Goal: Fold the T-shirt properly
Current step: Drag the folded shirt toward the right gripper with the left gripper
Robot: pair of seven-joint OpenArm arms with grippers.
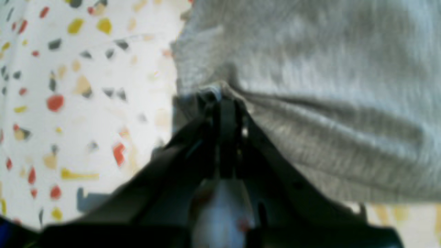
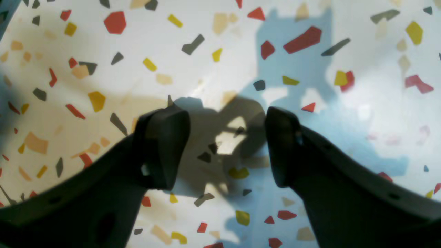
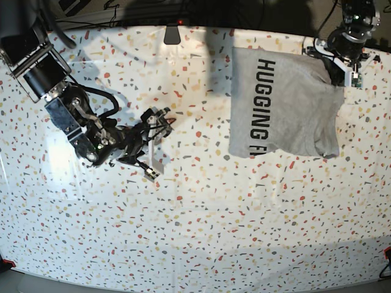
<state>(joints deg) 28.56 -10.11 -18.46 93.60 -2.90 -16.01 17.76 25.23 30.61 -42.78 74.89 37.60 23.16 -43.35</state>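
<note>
Terrazzo-speckled white table (image 3: pixel 201 232) fills basically the whole base view, with only a dark strip of room along the far edge where you can't make out much (cables maybe). On it, the T-shirt (image 3: pixel 281 107) sits near the far edge, lettering up, and I'd say the fold is only partly there: one side is doubled over so the lettering is cut off, and the side by the left gripper (image 3: pixel 339 73) is bunched and lifted rather than flat. That gripper is clamped on a pinch of grey cloth at the shirt's edge, jaws together in the wrist view. The right gripper (image 3: pixel 154 143) is well away from the shirt, jaws apart, nothing between them but bare table. Still left, I'd guess: finishing this fold, squaring it, then further folds.
</note>
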